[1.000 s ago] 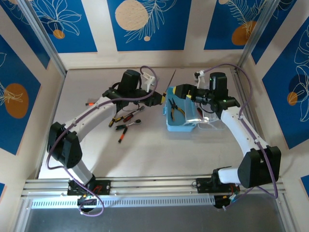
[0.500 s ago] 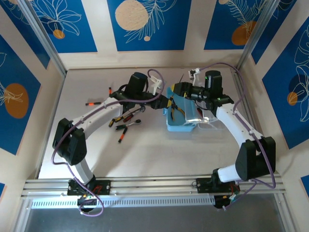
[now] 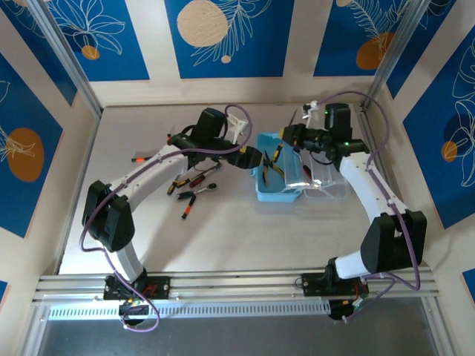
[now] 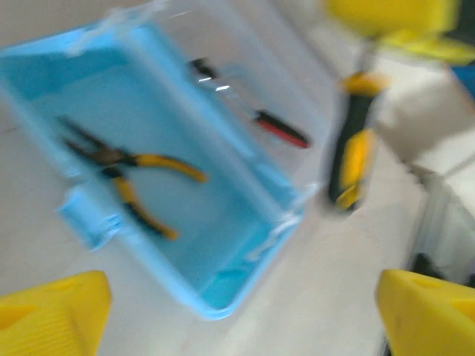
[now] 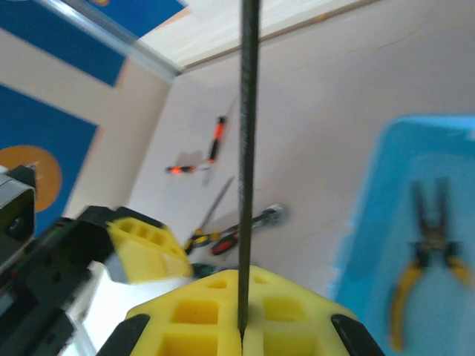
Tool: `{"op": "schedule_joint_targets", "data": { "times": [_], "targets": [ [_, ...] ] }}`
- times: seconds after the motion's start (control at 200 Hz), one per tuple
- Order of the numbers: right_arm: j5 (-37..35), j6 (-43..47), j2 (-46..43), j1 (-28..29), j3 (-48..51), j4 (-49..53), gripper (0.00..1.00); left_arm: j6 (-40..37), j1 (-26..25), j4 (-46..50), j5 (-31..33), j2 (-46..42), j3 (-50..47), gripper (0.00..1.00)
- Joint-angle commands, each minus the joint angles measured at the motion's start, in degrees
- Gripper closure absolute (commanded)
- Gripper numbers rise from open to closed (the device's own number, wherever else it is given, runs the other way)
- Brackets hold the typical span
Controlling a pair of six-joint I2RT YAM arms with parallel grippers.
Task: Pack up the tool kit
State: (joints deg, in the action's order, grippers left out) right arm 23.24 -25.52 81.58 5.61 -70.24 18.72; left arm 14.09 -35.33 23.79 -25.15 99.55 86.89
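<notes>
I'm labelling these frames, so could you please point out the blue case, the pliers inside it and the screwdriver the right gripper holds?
blue case [image 4: 215, 241]: left wrist view, bare floor.
pliers [image 4: 171, 167]: left wrist view, upper yellow handle.
screwdriver [image 5: 249, 148]: right wrist view, metal shaft.

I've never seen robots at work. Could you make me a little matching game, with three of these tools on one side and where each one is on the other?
Tools:
1. pliers
2. yellow-handled screwdriver
3. ratchet wrench

Places:
A. clamped in the right gripper
B. lying on the table
C. inside the blue case

Pairs: 1-C, 2-A, 3-B
</notes>
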Motion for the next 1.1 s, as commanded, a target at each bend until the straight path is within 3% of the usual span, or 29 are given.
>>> {"op": "schedule_joint_targets", "data": {
  "times": [0.0, 0.225, 0.385, 0.675, 0.86, 1.01, 1.095],
  "targets": [
    [-8.86, 10.77, 0.25, -3.48, -5.25, 16.03, 1.0, -4.34, 5.27, 11.6, 12.6, -0.85, 1.84, 0.0],
    [-25.63, 15.83, 5.27, -7.18, -10.02, 26.39, 1.0, -9.1, 13.02, 18.45, 30.73, 0.77, 0.36, 0.0],
    [-31.14, 17.14, 10.42, -7.32, -12.78, 29.6, 1.0, -12.05, 17.05, 20.29, 39.13, 3.48, 0.62, 0.0],
    [-37.87, 18.75, 14.61, -6.67, -15.49, 31.18, 1.0, -14.94, 23.89, 19.89, 41.52, 5.04, 0.3, 0.0],
    [-39.46, 20.03, 16.52, -6.03, -17.59, 32.4, 1.0, -16.31, 25.32, 19.56, 42.33, 5.04, 0.08, 0.0],
    [-38.96, 20.24, 17.61, -5.71, -17.7, 32.63, 0.75, -17.07, 26.73, 19.17, 42.92, 5.66, -0.22, 0.0],
    [-38.32, 20.22, 17.52, -5.61, -17.6, 32.57, 0.7, -17.03, 27.22, 18.93, 42.41, 5.75, -0.56, 0.0]
  ]
}}
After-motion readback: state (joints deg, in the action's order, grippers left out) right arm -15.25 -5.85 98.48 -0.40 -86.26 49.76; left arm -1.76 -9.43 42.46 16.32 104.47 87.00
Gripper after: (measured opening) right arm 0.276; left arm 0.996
